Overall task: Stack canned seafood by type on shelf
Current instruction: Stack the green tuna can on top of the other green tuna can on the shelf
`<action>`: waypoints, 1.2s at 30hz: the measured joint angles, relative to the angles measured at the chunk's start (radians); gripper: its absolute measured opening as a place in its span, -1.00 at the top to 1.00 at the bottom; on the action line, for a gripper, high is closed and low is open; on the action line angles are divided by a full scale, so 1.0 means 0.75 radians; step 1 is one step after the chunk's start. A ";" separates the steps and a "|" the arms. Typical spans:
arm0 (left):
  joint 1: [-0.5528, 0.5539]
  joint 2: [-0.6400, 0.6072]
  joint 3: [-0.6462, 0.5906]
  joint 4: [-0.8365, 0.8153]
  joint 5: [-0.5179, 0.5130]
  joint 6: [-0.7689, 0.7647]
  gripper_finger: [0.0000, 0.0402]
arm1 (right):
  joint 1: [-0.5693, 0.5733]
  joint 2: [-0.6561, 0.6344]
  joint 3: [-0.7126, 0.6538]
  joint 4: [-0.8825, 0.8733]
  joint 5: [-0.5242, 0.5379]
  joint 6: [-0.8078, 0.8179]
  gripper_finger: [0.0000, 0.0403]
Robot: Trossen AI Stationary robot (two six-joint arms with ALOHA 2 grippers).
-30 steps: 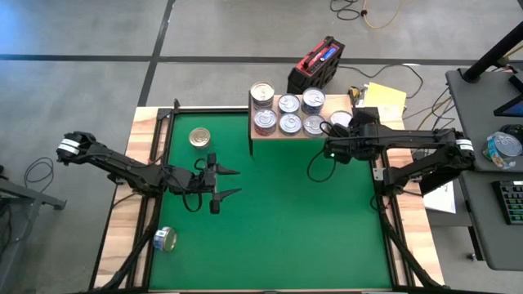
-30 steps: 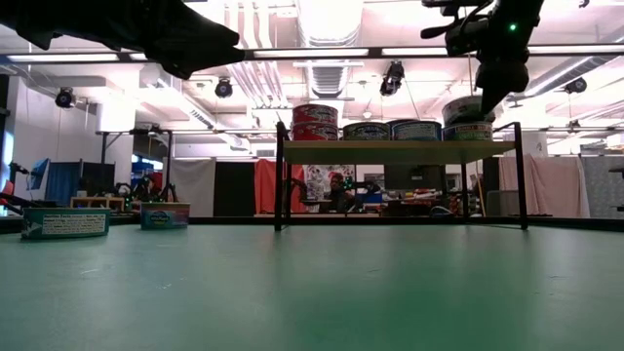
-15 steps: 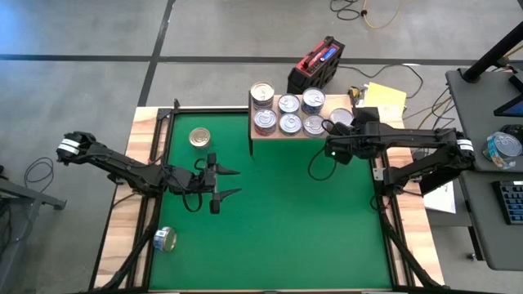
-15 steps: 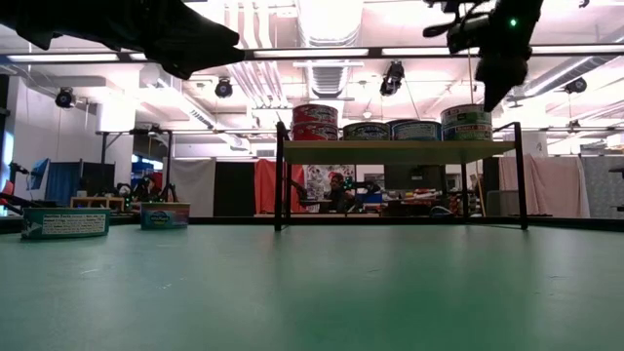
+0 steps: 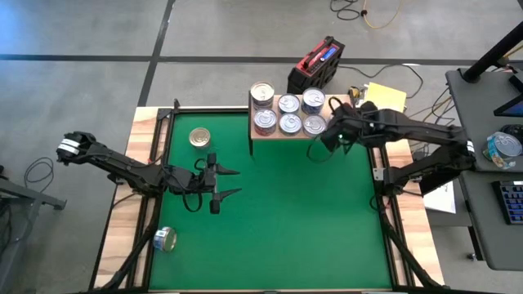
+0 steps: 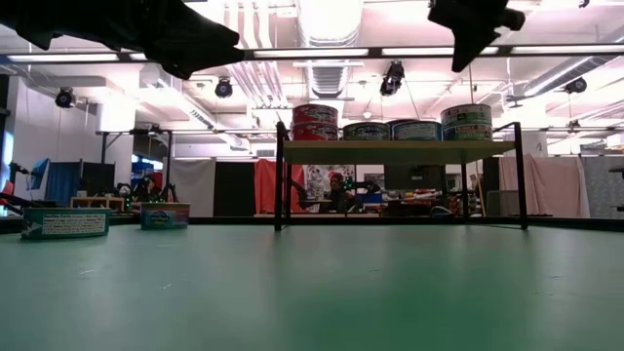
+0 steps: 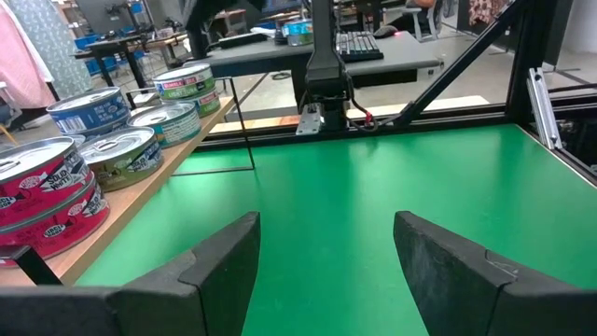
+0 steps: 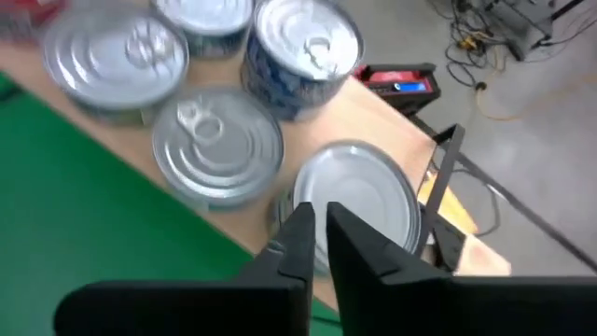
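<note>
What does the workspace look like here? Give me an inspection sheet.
Surface: green mat with a wooden border.
Job's things: tins on the shelf, some stacked; a gold-topped tin and a blue-labelled tin off it on the mat.
Clutter: red case and yellow papers behind the shelf.
Grippers: left gripper open, empty, over the mat; right gripper shut, empty, above the shelf's right end.
Cables: loop hanging from the right arm.
Surroundings: desk with keyboard at right.

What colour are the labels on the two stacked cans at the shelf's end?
Red, clearest in the left wrist view: stacked cans.
</note>
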 joint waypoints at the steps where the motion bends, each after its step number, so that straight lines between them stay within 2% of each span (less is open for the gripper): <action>1: 0.000 0.000 0.000 0.000 0.000 0.000 -0.15 | -0.014 0.000 0.013 0.012 -0.008 0.000 0.91; 10: 0.000 0.000 0.000 0.011 0.000 -0.004 -0.15 | -0.217 0.000 0.029 0.034 -0.103 -0.061 0.96; 17: 0.000 0.000 0.000 0.011 0.000 -0.004 -0.15 | -0.340 0.001 -0.010 0.153 -0.206 -0.177 0.96; 30: 0.000 0.000 0.000 0.011 0.000 -0.004 -0.15 | -0.361 0.002 -0.036 0.248 -0.234 -0.290 0.96; 36: 0.000 0.000 0.000 0.011 0.000 -0.004 -0.15 | -0.361 0.002 -0.117 0.279 -0.245 -0.296 0.96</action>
